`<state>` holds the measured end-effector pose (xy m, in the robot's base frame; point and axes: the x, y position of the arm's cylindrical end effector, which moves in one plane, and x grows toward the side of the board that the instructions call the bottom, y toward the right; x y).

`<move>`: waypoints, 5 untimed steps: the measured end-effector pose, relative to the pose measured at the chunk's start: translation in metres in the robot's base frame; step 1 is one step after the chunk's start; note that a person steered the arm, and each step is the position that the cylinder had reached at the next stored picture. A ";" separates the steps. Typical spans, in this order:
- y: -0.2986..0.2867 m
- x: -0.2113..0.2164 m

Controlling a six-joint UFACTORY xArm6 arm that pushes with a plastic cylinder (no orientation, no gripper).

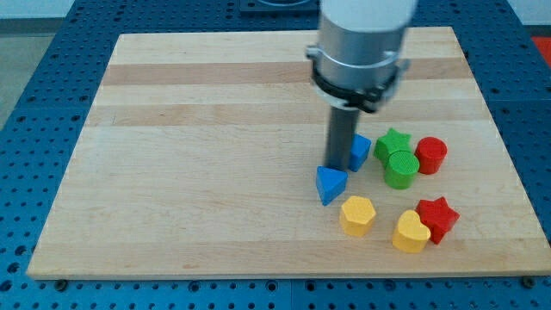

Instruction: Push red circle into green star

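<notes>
The red circle [431, 154] stands on the wooden board at the view's right, touching or nearly touching the right side of the green star [393, 142]. A green circle [401, 168] sits just below the star, against it. My tip [339, 166] is at the end of the dark rod, left of the star, between two blue blocks. It is well left of the red circle.
A blue block [360, 151] is just right of the rod and a blue triangle [331, 183] just below my tip. A yellow hexagon [357, 214], a yellow heart [411, 232] and a red star [437, 217] lie lower. The board's right edge [504, 155] is close.
</notes>
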<state>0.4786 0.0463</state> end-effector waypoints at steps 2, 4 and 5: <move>-0.068 -0.042; -0.034 -0.090; 0.069 -0.095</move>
<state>0.3832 0.1156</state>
